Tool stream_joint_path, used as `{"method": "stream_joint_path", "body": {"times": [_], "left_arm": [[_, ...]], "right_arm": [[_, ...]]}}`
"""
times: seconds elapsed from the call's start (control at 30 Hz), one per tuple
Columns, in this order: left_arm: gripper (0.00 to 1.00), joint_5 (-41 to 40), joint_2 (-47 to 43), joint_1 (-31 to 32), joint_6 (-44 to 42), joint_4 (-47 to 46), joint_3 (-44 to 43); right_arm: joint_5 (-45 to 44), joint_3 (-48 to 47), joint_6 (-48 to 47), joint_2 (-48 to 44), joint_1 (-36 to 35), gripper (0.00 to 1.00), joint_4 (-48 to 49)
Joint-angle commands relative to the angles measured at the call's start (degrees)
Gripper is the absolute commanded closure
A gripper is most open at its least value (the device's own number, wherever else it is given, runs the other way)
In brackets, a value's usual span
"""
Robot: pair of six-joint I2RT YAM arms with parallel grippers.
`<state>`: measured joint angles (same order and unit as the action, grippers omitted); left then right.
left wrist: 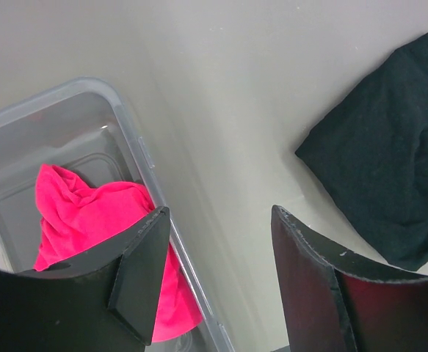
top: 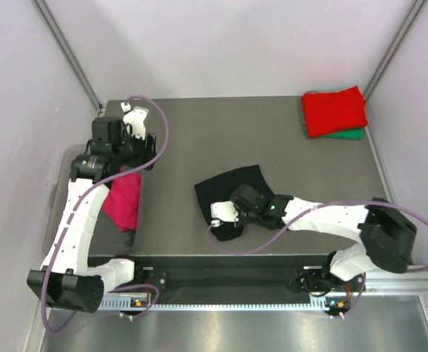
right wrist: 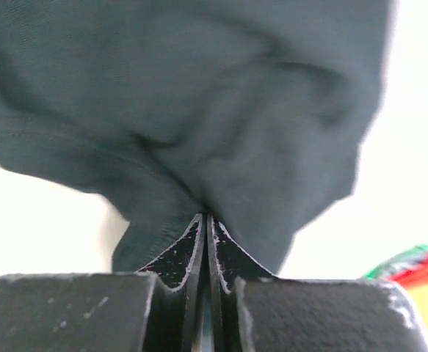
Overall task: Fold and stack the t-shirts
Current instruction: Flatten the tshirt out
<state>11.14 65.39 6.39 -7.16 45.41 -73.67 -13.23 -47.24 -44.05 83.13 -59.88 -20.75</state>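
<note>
Looking from above: the crumpled black cotton t-shirt lay in the middle of the dark grey desk, its long axis running near-left to far-right. The right pincer sat at its near-right edge, so the cloth spread away toward the far left.
Stack: a folded red t-shirt rested on a folded green t-shirt at the far right corner, well apart from the black one.
Left wrist view: the left pincer was spread wide and held nothing. It hovered beside the clear plastic bin holding a bunched magenta t-shirt.
Right wrist view: its fingers were pressed together, pinching a fold of black cloth that bunched straight ahead.
Judgement: the right arm was much nearer, so any fold likely had to carry that edge toward the far left.
</note>
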Motion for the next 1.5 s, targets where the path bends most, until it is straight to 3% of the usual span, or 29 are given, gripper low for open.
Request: {"method": "stream_joint_path", "body": {"times": [0.0, 0.07, 0.13, 0.2, 0.27, 0.4, 0.47, 0.6, 0.7, 1.17, 1.33, 1.47], "left_arm": [[0.38, 0.7, -1.0, -0.3, 0.2, -2.6, 0.4], [0.38, 0.8, -0.6, -0.3, 0.3, -2.6, 0.3], [0.38, 0.8, -0.4, -0.3, 0.2, -2.6, 0.1], [0.38, 0.7, -0.5, -0.3, 0.3, -2.6, -0.2], [0.38, 0.5, -0.6, -0.4, 0.2, -2.6, -0.1], [0.38, 0.6, -0.7, -0.5, 0.2, -2.5, 0.2], [0.38, 0.7, -0.8, -0.6, 0.3, -2.5, 0.2], [0.37, 0.9, -0.9, -0.8, 0.5, -2.5, 0.2], [0.37, 1.2, -0.8, -0.9, 0.5, -2.4, 0.4], [0.37, 1.2, -0.7, -1.0, 0.6, -2.4, 0.4], [0.37, 1.2, -0.8, -0.9, 0.6, -2.6, 0.9], [0.37, 1.3, -1.0, -1.0, 0.6, -2.7, 1.2]], "right_arm": [[-4.5, -2.1, -1.7, -7.4, 0.8, 1.0, 4.9], [-2.4, -3.6, -0.2, -8.0, 1.0, 1.0, 2.2], [-0.2, -3.8, 1.2, -7.8, 1.0, 0.89, 0.2], [2.9, -2.9, 1.3, -8.6, 1.0, 0.94, -1.2], [4.6, -2.2, 1.6, -9.3, 1.0, 0.92, -1.6], [9.8, -2.4, 1.3, -10.4, 0.9, 0.73, -5.3], [15.1, -2.9, 1.3, -10.6, 1.0, 0.69, -8.5], [18.1, -2.7, 1.4, -8.2, 0.8, 0.53, -10.1], [18.1, -1.6, 0.6, -6.5, 0.7, 0.5, -8.7], [14.8, 0.8, -1.1, 1.9, 0.7, 0.47, -0.7], [8.5, 2.2, 0.4, 1.7, 0.7, 0.59, 6.9], [4.6, 2.0, 1.1, 3.1, 0.7, 0.59, 9.8]]}}
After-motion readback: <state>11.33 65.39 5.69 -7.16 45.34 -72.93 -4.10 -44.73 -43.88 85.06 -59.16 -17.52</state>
